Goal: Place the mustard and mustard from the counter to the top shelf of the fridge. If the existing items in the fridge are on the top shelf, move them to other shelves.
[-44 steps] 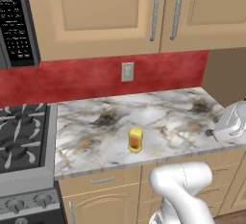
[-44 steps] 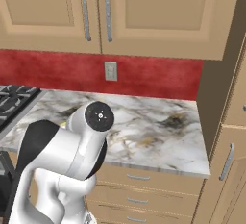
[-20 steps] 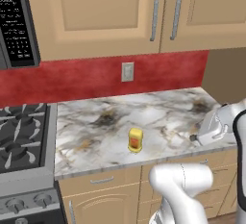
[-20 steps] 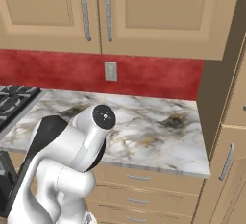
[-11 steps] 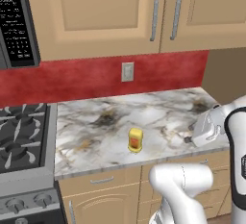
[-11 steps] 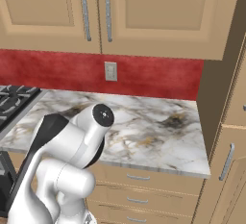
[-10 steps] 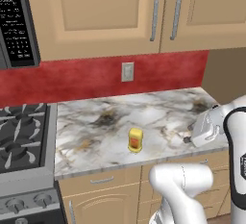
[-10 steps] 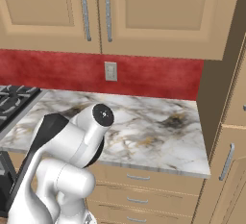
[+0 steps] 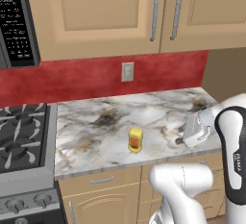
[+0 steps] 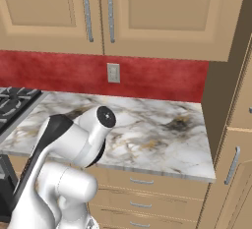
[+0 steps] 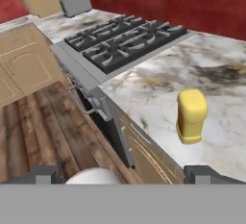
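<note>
Mustard point(image 9: 135, 140) upright on counter point(image 9: 105, 131); stove point(image 9: 21, 136) alongside

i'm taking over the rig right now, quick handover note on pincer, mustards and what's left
Pincer: nothing between its fingertips; they stand wide apart in the hand view, so open. It hangs to the jar's right over the counter, looking back along it.
Mustard jar: upright on the counter near the front edge, right of the stove, untouched.
Done: nothing can be confirmed from here.
Left: grasp the jar and take it to the top fridge shelf, then locate the second mustard.
</note>
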